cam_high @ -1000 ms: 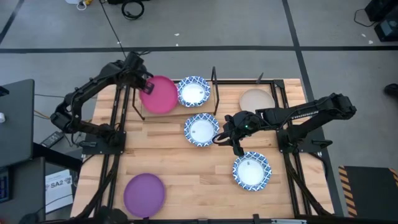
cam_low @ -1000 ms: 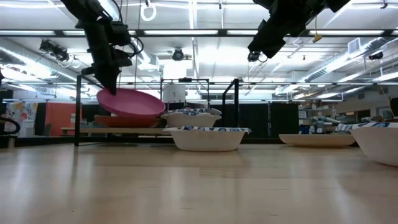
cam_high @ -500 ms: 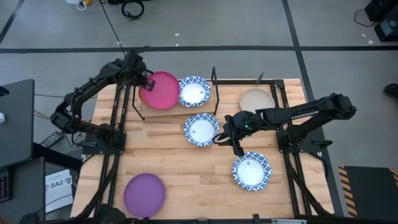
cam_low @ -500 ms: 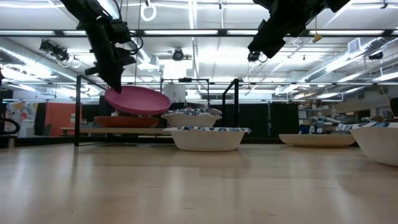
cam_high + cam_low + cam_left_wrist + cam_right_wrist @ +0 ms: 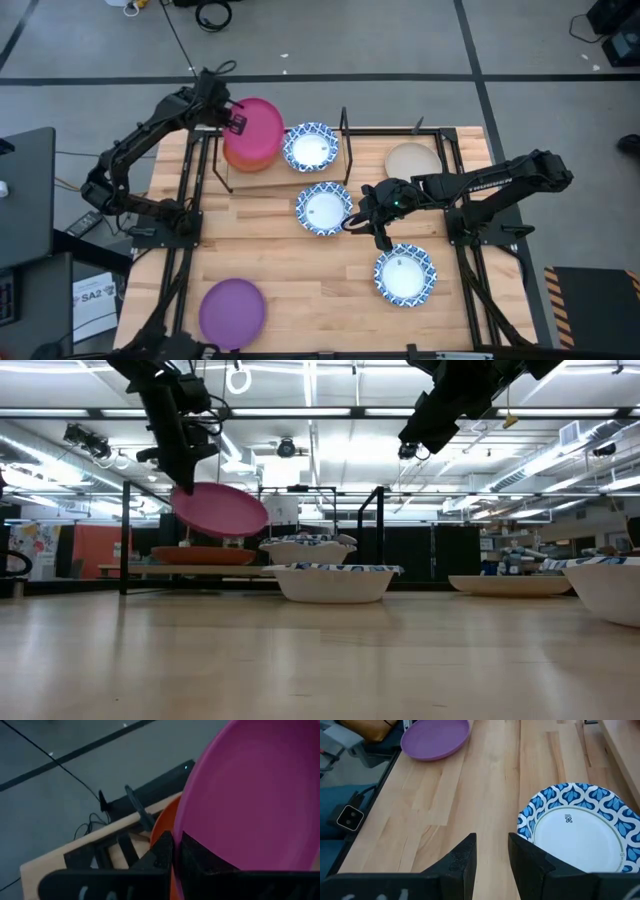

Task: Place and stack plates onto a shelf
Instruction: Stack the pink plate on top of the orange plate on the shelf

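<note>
Pink plate hangs tilted over the orange plate; black posts and a patterned plate crowd the shelf.

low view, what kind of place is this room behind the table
Probably a large robotics lab or workshop: long strips of ceiling lights and exposed overhead pipework, cluttered benches along the far wall, and two robot arms over a wooden table, the left pincer holding a pink plate.

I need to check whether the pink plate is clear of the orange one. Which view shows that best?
The low view: the pink plate hangs tilted in the left gripper, above the orange plate. The high view only shows them overlapping; the left wrist view shows them close up; the right wrist view shows neither.
</note>
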